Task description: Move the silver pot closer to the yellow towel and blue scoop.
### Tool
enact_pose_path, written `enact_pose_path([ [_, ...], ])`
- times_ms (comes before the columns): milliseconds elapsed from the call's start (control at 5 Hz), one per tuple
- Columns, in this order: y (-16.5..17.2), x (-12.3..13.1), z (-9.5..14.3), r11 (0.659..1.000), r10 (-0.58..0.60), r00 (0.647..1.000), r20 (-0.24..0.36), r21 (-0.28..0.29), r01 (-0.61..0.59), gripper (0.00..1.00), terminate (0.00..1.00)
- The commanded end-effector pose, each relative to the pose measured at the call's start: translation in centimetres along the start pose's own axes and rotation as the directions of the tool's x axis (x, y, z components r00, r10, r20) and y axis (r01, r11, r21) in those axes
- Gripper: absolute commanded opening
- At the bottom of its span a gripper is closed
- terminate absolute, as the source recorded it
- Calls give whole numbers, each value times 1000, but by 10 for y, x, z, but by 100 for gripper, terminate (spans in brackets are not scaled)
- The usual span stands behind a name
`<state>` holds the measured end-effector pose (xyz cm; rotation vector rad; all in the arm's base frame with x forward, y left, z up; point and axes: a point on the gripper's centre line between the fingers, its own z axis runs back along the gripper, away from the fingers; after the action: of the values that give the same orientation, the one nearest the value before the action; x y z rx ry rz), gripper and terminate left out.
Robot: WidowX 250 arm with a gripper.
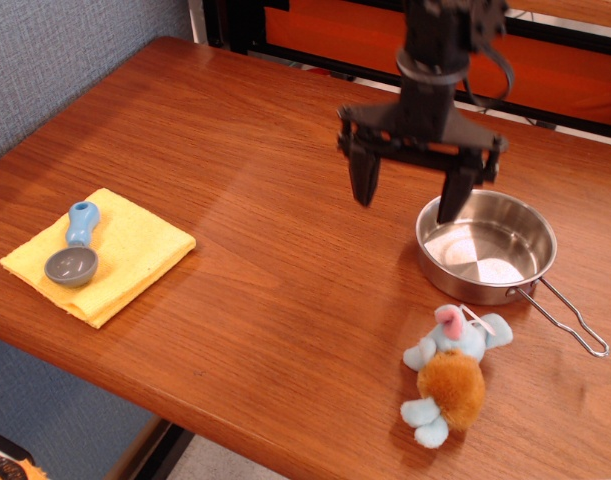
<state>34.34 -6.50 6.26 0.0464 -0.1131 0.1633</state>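
The silver pot (pixel 488 247) sits at the right of the wooden table, its wire loop handle (pixel 570 320) pointing to the front right. The yellow towel (pixel 100 252) lies flat at the left front, with the blue scoop (pixel 74 251) on top of it. My gripper (pixel 407 200) hangs open and empty above the table, just left of the pot; its right finger is over the pot's left rim, its left finger over bare wood.
A plush toy (pixel 448 372) in light blue and orange lies in front of the pot. The table's front edge (pixel 235 440) runs diagonally at the bottom. A grey-blue wall (pixel 45 60) is at the left and a dark rail with an orange panel (pixel 315 40) behind.
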Motion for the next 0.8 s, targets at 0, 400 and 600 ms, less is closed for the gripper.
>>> enact_pose_path([
  [0, -14, 18, -8, 999, 10, 999, 44, 37, -11, 100, 0],
  [400, -20, 19, -33, 997, 61, 998, 35, 48, -63, 100, 0],
  [600, -20, 17, -39, 996, 86, 996, 27, 21, -87, 0, 0],
])
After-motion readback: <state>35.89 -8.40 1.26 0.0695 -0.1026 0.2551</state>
